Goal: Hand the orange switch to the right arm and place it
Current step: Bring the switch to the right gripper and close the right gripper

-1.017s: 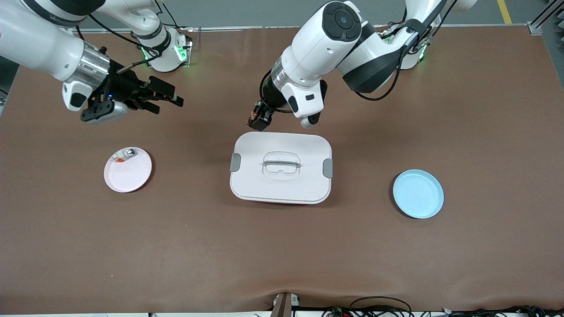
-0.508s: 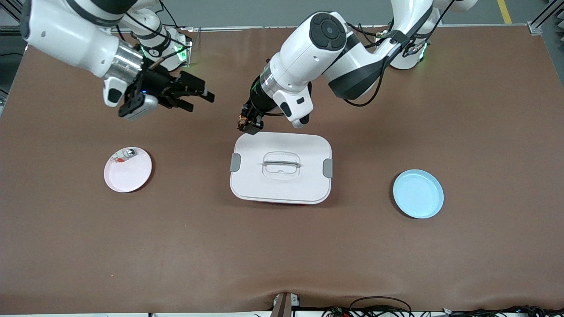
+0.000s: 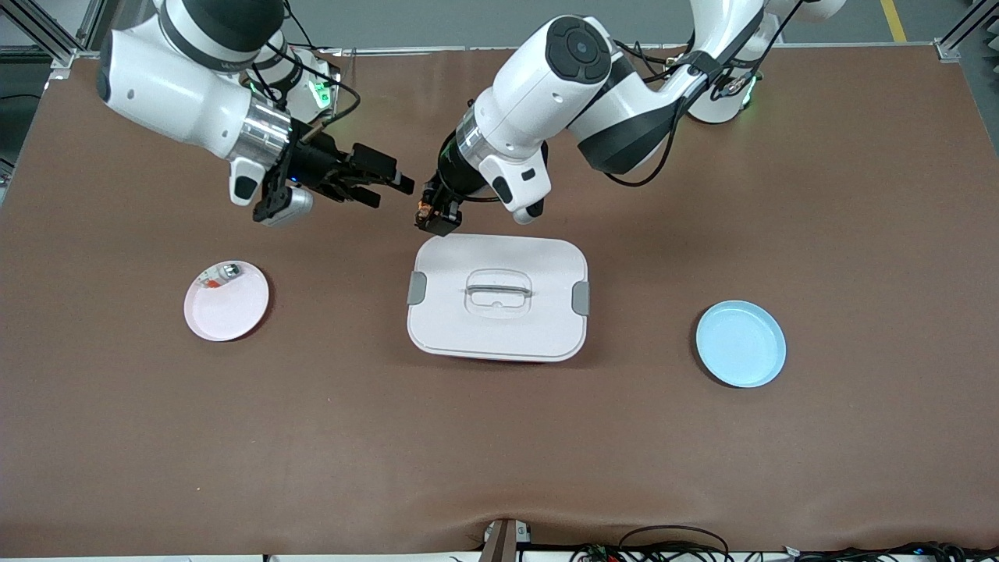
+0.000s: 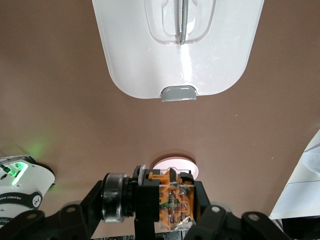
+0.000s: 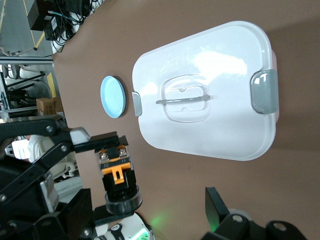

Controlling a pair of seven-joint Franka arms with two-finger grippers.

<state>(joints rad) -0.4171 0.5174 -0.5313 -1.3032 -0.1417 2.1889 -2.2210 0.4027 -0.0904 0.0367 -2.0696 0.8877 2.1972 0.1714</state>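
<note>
While the left gripper hangs over bare table just at the white box's corner toward the arms' bases, we see it clamped on the orange switch, which sits up in the air between its fingers. In the left wrist view the switch shows as an orange body with small wiring on its face and a black and silver round end, gripped by the black fingers. In the right wrist view the switch appears in the left gripper's hold, orange part in the middle, round silver-rimmed end pointing away from the box.

The right gripper is over bare table just beside the switch, toward the right arm's end, with its fingers spread wide and nothing between them. One of its fingers shows in its own wrist view, apart from the switch. The two grippers are near each other but we see no contact.

The box lies closed in the middle of the table, lid on, handle flat, grey clips at both ends. A pink plate with small silver and red bits on it lies toward the right arm's end, and a blue plate lies toward the left arm's end.
</note>
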